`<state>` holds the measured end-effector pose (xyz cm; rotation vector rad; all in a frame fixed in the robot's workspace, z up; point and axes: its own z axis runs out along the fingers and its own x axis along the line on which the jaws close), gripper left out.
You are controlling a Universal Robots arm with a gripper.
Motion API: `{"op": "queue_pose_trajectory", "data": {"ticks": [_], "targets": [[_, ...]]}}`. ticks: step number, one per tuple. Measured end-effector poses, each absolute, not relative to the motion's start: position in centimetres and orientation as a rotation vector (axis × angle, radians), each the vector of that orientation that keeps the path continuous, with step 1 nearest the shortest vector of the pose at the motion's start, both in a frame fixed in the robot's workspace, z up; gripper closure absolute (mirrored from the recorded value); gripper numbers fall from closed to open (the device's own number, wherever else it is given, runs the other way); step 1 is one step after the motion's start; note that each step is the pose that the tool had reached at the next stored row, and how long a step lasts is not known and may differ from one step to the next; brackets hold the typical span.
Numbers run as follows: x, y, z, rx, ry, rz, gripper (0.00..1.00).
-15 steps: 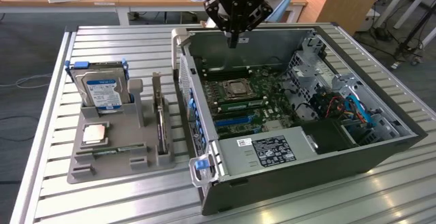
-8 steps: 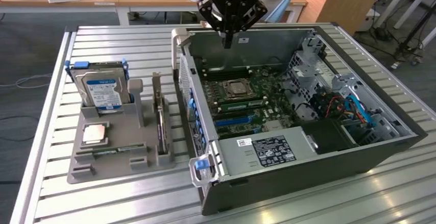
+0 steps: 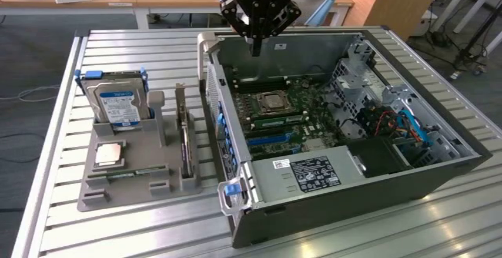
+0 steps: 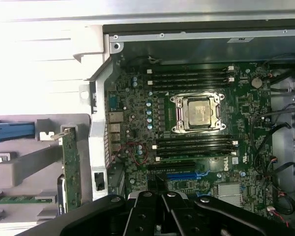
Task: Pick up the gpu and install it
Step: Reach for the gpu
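Note:
The gpu (image 3: 185, 143) stands on edge in a slot of the grey holder (image 3: 102, 196), at the exterior view's left of the open computer case (image 3: 439, 170). In the wrist view the gpu (image 4: 71, 169) shows edge-on as a thin green board with a metal bracket at one end. My gripper (image 3: 255, 49) hangs over the case's far wall, fingers shut together and pointing down, holding nothing. It is well apart from the gpu. The wrist view looks past my gripper (image 4: 160, 211) onto the motherboard (image 4: 132, 105) with its blue card slot (image 4: 187, 174).
A silver hard drive (image 3: 117, 102) with a blue-white label stands in the holder's far end. A processor chip (image 3: 108, 154) and a memory stick (image 3: 129, 174) lie in the holder. Inside the case are the processor socket (image 3: 271, 101), power supply (image 3: 310, 173) and cables (image 3: 408, 126).

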<state>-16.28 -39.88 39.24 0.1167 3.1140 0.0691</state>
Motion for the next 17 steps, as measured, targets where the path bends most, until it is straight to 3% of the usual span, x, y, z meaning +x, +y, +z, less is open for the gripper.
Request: {"op": "queue_pose_trajectory", "data": {"ticks": [17], "targets": [[-17.8, -39.9, 39.1, 0.117, 3.116, 0.069, 0.89]]}}
